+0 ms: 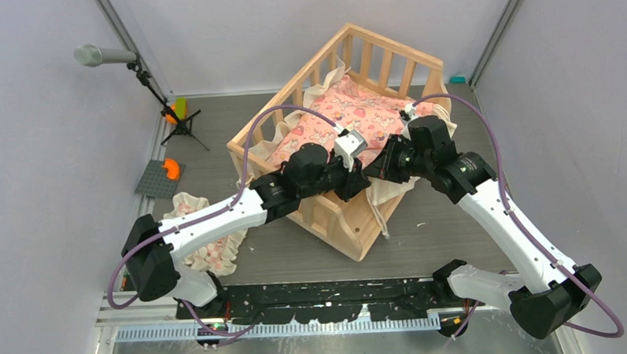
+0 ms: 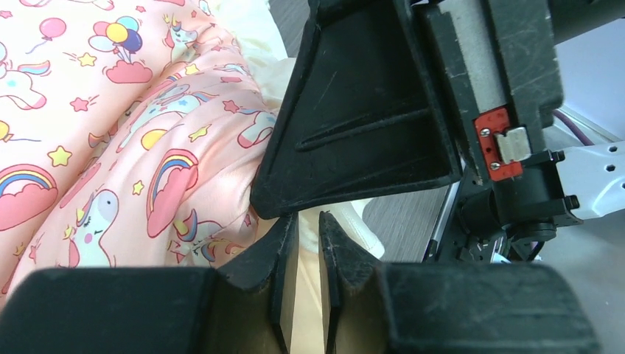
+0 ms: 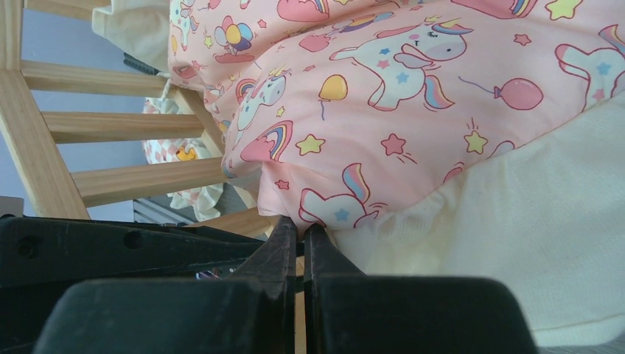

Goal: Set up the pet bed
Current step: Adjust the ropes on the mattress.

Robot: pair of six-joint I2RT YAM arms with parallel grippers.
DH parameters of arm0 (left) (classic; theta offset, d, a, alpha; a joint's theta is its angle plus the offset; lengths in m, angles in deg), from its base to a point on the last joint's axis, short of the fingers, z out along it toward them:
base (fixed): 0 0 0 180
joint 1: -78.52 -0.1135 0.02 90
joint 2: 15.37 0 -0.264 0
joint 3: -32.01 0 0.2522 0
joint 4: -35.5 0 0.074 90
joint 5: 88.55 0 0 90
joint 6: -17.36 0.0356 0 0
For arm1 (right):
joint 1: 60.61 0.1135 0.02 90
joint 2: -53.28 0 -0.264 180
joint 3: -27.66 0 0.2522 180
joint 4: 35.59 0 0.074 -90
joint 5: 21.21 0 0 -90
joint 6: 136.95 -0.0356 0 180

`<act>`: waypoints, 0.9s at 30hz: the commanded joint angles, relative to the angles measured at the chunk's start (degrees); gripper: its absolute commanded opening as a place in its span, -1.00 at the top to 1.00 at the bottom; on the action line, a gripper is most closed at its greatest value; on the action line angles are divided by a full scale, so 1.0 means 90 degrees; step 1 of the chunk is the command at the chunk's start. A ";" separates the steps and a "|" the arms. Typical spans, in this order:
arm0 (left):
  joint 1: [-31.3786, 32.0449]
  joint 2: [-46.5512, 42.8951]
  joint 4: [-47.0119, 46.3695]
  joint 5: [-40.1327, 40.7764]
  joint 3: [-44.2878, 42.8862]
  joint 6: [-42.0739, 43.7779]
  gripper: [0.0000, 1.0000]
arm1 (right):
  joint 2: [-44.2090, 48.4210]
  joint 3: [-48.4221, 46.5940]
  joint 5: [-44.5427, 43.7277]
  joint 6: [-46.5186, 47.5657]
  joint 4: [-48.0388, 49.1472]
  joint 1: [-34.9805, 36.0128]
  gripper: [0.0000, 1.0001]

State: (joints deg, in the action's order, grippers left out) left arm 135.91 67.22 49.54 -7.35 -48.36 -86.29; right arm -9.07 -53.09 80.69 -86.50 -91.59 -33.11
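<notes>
Grey tabletop (image 1: 454,227), pale walls. Pet bed (image 1: 384,47) sits angled mid-tabletop, pink cushion (image 1: 347,109) inside. Left gripper (image 2: 308,228) has only a narrow gap, can't tell if it's pinching anything. Right gripper (image 3: 298,234) pressed together at the cushion's edge.

Pet bed (image 1: 337,217), crib-like frame of pale natural wood, slatted railings along its sides, standing upright on the grey bench (image 1: 446,227), turned diagonally, one corner toward the near edge, pink printed cushion (image 1: 347,113) lying inside
</notes>
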 commanded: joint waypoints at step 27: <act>0.0050 0.0455 0.0266 0.1170 -0.0145 -0.0113 1.00 | 0.0512 -0.0582 -0.0276 0.0127 -0.0316 -0.0081 0.63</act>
State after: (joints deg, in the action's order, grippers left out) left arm 136.15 69.47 49.73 -1.29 -49.98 -87.25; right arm -7.41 -54.81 79.38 -86.28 -93.25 -33.74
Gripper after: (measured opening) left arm 0.008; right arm 0.173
